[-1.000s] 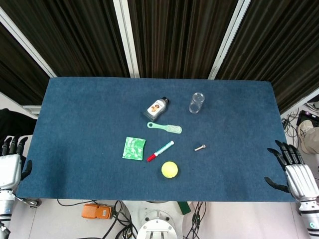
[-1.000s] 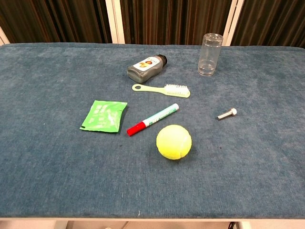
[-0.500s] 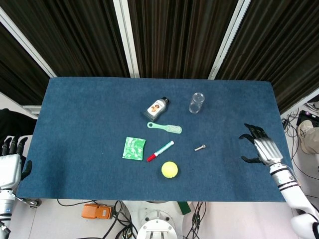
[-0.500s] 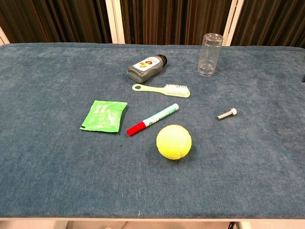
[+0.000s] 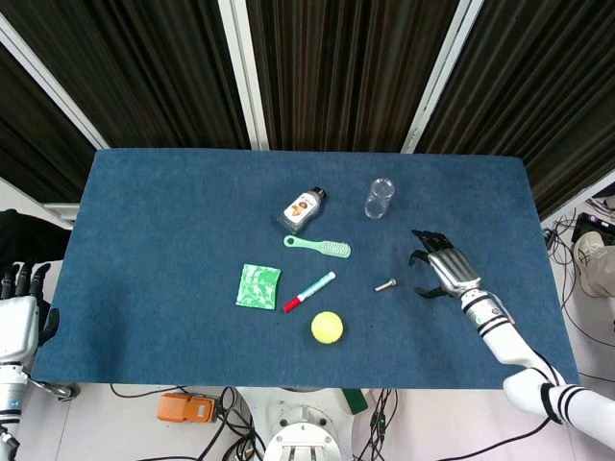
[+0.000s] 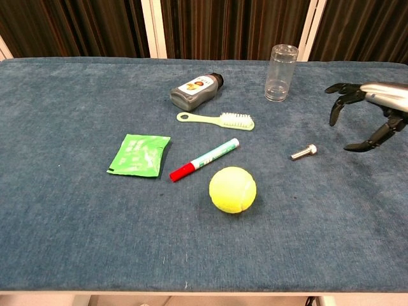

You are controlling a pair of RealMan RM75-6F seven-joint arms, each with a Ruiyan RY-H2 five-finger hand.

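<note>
1. Since a second ago we have seen the right hand (image 5: 440, 265) travel from the table's right edge inward over the blue cloth, so it now hovers just right of the small bolt (image 5: 385, 284); nothing else has shifted.
2. From the head view, we see that hand holding nothing, its fingers spread and curled downward, apart from the bolt.
3. Taking the bolt as our landmark, the clear plastic cup (image 5: 379, 198) stands upright behind it, and the tennis ball (image 5: 327, 327) lies in front and to its left.
4. Left of the bolt lies the red-capped marker (image 5: 308, 291); further left, the green sachet (image 5: 258, 286); behind and left, the green brush (image 5: 318, 246) and the dark bottle (image 5: 302, 208) on its side.
5. The left hand (image 5: 18, 312) waits far left of the bolt, off the table (image 5: 144, 211) edge, fingers pointing up; we cannot tell how far it is spread.
6. From the chest view, we see the right hand (image 6: 370, 115) enter at the right edge, empty, fingers arched apart above the cloth, near the bolt (image 6: 303, 152) but not touching it.
7. Here the cup (image 6: 281, 72) stands behind the bolt, the ball (image 6: 233, 189) in front-left.
</note>
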